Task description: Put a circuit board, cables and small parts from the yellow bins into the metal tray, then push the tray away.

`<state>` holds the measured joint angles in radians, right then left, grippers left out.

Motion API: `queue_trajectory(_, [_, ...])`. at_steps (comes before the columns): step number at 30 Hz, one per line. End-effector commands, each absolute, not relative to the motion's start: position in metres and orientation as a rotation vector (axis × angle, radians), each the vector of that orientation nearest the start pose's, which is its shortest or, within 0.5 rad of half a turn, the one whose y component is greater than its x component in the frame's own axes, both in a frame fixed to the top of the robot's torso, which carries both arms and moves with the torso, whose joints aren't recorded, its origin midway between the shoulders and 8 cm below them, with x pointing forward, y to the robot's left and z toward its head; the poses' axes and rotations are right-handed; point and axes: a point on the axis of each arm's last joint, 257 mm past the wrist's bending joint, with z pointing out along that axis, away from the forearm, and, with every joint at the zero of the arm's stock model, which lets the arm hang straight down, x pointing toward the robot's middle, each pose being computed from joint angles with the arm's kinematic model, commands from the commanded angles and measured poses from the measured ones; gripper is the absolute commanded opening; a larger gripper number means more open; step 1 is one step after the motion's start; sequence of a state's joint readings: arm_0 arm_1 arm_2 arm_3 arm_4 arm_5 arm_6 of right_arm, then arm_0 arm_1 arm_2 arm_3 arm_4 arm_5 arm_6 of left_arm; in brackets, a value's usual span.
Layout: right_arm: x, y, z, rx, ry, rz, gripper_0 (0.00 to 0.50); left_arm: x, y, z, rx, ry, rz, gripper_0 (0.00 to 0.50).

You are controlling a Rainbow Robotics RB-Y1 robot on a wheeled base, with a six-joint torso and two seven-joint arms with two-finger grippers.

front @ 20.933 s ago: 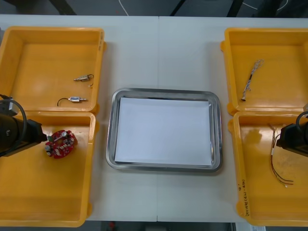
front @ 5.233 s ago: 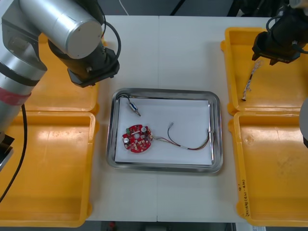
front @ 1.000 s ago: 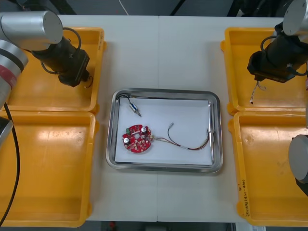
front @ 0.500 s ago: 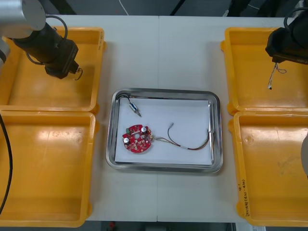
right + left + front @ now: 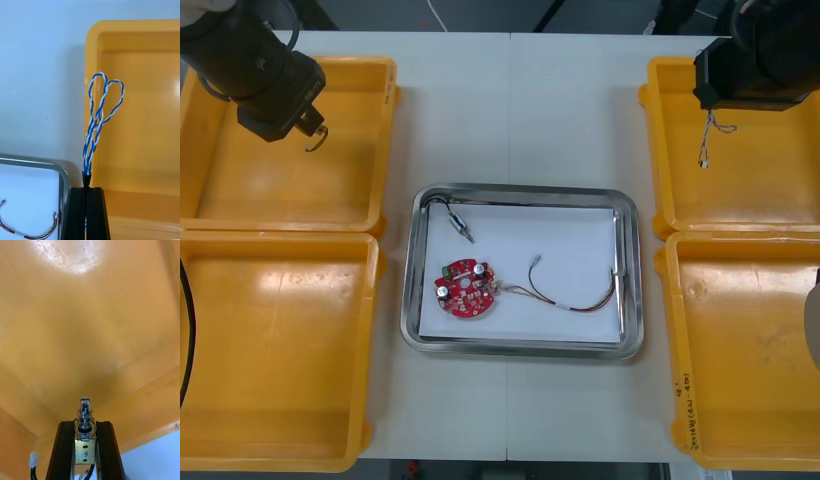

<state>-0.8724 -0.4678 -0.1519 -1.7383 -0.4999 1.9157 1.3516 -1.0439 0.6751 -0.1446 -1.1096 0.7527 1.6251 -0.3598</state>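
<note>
Now the left gripper (image 5: pixel 308 128), at ten o'clock from the tray (image 5: pixel 520 191), hangs over the far left bin (image 5: pixel 280 190), clamped on a metal part (image 5: pixel 85 419). At two o'clock the right gripper (image 5: pixel 713 106) pinches the blue-white cable (image 5: pixel 704 140) above the far right bin (image 5: pixel 760 190). In the tray lie the board (image 5: pixel 465 290), a red-yellow cable (image 5: pixel 572 302) and a second part (image 5: pixel 461 226).
</note>
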Motion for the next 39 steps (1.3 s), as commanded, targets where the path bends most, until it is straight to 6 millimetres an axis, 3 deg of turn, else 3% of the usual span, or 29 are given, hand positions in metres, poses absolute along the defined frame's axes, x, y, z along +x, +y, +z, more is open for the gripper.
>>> queue_trajectory(1, [0.532,-0.221,-0.03,-0.364,2.386,-0.034,0.0,0.583,0.299,-0.053,-1.182,2.352,-0.401,0.0])
queue_trajectory(6, [0.526,-0.195,-0.036,-0.588,2.348,-0.105,0.0,0.564,0.287,-0.051,-1.083,2.39,-0.359,0.0])
queue_trajectory(17, [0.504,-0.115,-0.044,-1.069,2.213,-0.039,0.0,0.53,0.256,-0.047,-0.839,2.466,-0.292,0.0])
queue_trajectory(29, [0.481,-0.077,-0.088,-1.52,2.076,-0.207,0.0,0.516,0.226,-0.056,-0.641,2.515,-0.221,0.0])
queue_trajectory(39, [0.469,-0.071,-0.141,-1.812,2.041,-0.261,0.0,0.516,0.208,-0.064,-0.489,2.529,-0.164,0.0])
